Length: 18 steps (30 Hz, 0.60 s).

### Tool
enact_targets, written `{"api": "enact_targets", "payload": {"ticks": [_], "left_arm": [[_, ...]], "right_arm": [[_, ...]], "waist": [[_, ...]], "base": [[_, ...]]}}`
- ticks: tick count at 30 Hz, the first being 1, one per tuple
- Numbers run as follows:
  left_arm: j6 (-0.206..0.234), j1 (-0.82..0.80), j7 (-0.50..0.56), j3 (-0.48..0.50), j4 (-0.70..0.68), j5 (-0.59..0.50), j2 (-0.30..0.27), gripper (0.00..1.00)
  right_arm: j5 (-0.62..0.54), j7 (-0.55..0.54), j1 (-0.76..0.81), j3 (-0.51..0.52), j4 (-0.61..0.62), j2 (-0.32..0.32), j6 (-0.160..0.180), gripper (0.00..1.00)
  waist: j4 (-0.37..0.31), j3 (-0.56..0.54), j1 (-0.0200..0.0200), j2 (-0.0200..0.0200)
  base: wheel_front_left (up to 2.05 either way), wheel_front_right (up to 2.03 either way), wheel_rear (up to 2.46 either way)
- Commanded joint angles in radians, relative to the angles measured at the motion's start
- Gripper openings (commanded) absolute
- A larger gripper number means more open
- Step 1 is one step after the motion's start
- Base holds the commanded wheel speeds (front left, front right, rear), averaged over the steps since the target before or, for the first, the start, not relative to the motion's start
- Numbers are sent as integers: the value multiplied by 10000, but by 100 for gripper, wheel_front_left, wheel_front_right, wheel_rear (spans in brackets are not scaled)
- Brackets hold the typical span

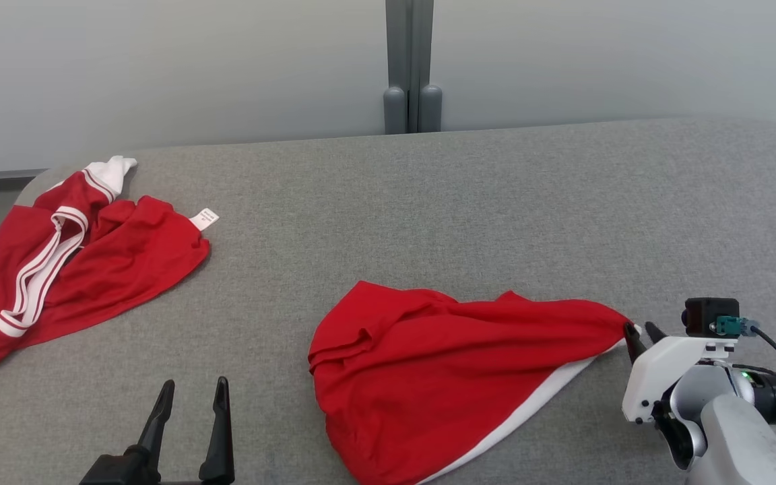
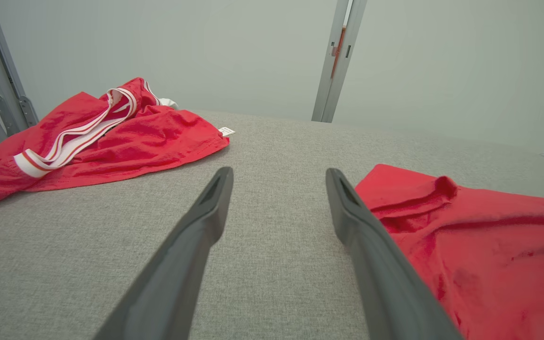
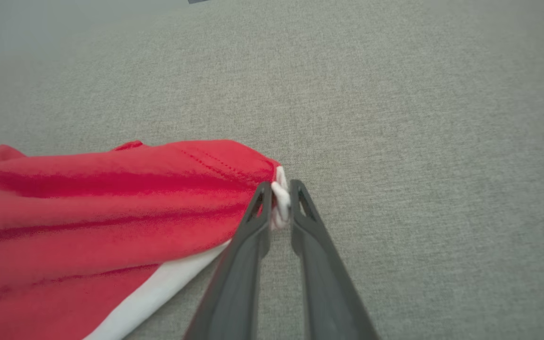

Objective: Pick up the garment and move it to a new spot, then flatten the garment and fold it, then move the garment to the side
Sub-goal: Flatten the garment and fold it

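Two red pieces of clothing lie on the desk point(image 1: 428, 202). The garment point(image 1: 455, 370) in hand sits at about 5 o'clock from the desk's middle, a rumpled heap drawn out toward 3 o'clock. The second garment point(image 1: 91, 269), with white stripes and a small label point(image 1: 204, 218), lies well apart at 10 o'clock.

The right claw point(image 1: 638, 331) is at the garment's 3 o'clock corner, its fingers nearly together and nipping a tuft of the white hem point(image 1: 529, 409) between their tips. The left claw point(image 1: 194, 384) hangs at 7 o'clock with its fingers wide apart and nothing between them, just beside the garment's 9 o'clock edge.

I judge the cloth to be light, thin and limp. It will sag, bunch and trail when lifted, and a pinch on so small a tuft could slip. Stitched edges look the surest holds: the hem corner now pinched, and a matching corner or the folded ridge at the garment's 10 o'clock for the free claw.

The desk is covered in grey woven fabric, which should drag on the cloth rather than let it slide, so spreading may need lifting. Beyond it, at 12 o'clock, stands a pale plain wall point(image 1: 159, 67) with a grey post point(image 1: 409, 67).
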State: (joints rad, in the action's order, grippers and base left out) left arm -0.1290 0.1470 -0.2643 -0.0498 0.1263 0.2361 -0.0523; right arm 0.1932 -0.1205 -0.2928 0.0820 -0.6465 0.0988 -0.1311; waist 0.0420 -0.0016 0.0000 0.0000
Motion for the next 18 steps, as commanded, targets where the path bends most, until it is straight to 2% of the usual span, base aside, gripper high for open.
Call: {"api": "enact_targets", "payload": {"ticks": [1, 6, 10, 13, 16, 18], "left_arm": [[-32, -31, -1, 29, -10, 13, -52, 100], [-32, 47, -1, 66, -49, 12, -44, 100], [-32, 116, -1, 85, -104, 7, -32, 100], [-32, 151, -1, 90, -144, 19, -23, 100], [-32, 173, -1, 101, -168, 38, -16, 100], [-32, 166, -1, 101, -180, 55, -10, 100]], "right_arm": [[-301, 315, -121, 38, -128, 114, 7, 100], [-1214, 1252, -132, -49, -271, 300, 8, 100], [-1989, 2389, 170, 129, 189, 356, 8, 100], [-2587, 3468, 557, 342, 879, 250, 8, 100], [-2961, 3833, 1096, 492, 1873, 64, 8, 100], [-2861, 3853, 1543, 633, 3094, -68, 8, 100]], "waist": [[-15, 0, 0, 0], [-89, -43, 0, 0], [-149, -85, 0, 0], [-169, -110, 0, 0], [-170, -92, 0, 0], [-159, -64, 0, 0]], "base": [[0, 0, 0], [0, 0, 0], [0, 0, 0], [0, 0, 0], [0, 0, 0], [0, 0, 0]]}}
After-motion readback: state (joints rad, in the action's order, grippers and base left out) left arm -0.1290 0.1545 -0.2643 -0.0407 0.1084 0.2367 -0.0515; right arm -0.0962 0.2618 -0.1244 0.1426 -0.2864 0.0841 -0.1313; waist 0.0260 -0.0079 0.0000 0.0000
